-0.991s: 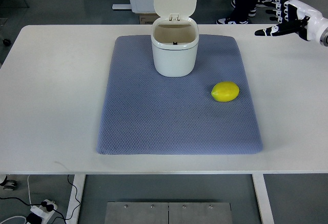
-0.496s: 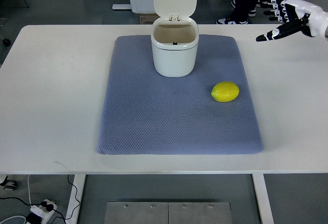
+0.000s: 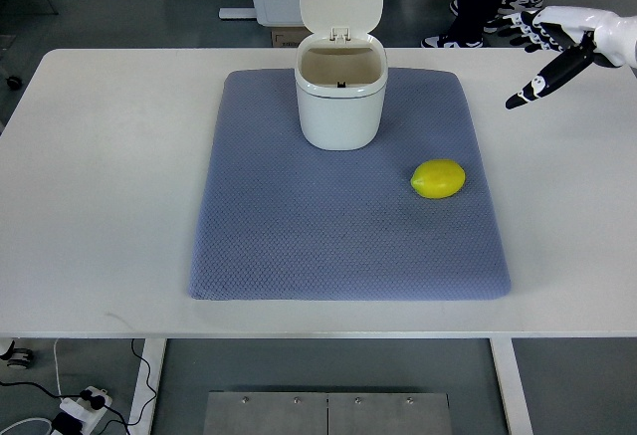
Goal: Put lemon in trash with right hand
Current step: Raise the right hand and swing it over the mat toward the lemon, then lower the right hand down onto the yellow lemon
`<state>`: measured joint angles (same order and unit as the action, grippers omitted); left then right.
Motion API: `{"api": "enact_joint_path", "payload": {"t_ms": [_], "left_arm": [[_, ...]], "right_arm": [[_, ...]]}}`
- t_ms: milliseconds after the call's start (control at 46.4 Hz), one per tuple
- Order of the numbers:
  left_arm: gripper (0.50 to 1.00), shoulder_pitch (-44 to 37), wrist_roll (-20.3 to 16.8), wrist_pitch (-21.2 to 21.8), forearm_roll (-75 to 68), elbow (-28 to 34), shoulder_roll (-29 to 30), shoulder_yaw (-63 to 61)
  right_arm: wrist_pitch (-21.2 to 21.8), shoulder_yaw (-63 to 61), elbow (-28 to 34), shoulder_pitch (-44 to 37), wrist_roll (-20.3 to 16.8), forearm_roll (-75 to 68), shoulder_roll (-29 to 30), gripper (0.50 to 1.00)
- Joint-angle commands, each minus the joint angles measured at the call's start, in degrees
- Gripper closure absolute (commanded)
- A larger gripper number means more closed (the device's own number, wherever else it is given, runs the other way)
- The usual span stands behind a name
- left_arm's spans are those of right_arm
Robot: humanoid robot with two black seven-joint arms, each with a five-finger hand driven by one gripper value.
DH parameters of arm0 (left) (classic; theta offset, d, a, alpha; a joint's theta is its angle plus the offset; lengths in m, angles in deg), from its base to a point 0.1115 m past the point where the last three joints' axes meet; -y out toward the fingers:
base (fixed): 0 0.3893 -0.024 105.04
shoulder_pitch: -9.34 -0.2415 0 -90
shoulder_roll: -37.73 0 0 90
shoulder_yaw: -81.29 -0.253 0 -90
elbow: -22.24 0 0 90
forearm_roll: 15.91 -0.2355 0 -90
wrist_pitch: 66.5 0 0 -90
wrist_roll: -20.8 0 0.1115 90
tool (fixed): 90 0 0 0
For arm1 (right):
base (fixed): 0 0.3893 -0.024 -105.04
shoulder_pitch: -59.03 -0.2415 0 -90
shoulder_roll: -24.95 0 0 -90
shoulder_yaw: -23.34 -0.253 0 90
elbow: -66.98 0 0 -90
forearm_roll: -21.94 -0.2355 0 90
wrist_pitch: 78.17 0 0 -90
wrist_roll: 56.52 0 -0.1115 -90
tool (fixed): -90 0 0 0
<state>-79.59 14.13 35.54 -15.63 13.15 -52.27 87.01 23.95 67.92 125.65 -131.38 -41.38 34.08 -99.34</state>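
My right robot hand (image 3: 557, 52) hangs over the far right corner of the table (image 3: 109, 186), fingers spread and empty, 1 dark finger (image 3: 537, 82) pointing down and inward toward the work. I hold it open, I judge, because the grasp has not begun: a wide hand can drop over a round fruit and close around it. It is well apart from the lemon (image 3: 438, 178), which lies on its side on the right part of the blue mat (image 3: 299, 246), clear of the mat's edge and of everything else, so nothing blocks an approach from the right. The mat probably keeps the fruit from rolling on the smooth top. Beyond it, at the mat's far middle, stands the white bin (image 3: 339, 107), its lid (image 3: 340, 0) tipped up and back so the mouth is open to a drop from above. What I can see of the inside looks bare, though the bottom is in shadow and I cannot tell for sure. My left arm does not show.
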Motion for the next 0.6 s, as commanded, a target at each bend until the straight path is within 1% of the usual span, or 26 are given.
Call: {"api": "enact_joint_path", "payload": {"t_ms": [0,216,366,582], "left_arm": [[0.5,0.0,0.0,0.0,0.0,-0.1,0.0,0.0],[0.5,0.0,0.0,0.0,0.0,0.0,0.0,0.0],[0.5,0.0,0.0,0.0,0.0,-0.1,0.0,0.0],[0.5,0.0,0.0,0.0,0.0,0.0,0.0,0.0]], "right_arm": [[-0.3,2.7,1.6,-2.2,-0.2,-0.1,1.0,0.5],[-2.4,7.1,5.3,-6.3,-0.3,-0.5,4.4,0.5],[-5.4,10.7,8.4,-8.8,-0.3,-0.7,8.1,0.5],[-5.7,14.5,9.9,-10.6,0.2,-0.7,12.1,0.5]]}}
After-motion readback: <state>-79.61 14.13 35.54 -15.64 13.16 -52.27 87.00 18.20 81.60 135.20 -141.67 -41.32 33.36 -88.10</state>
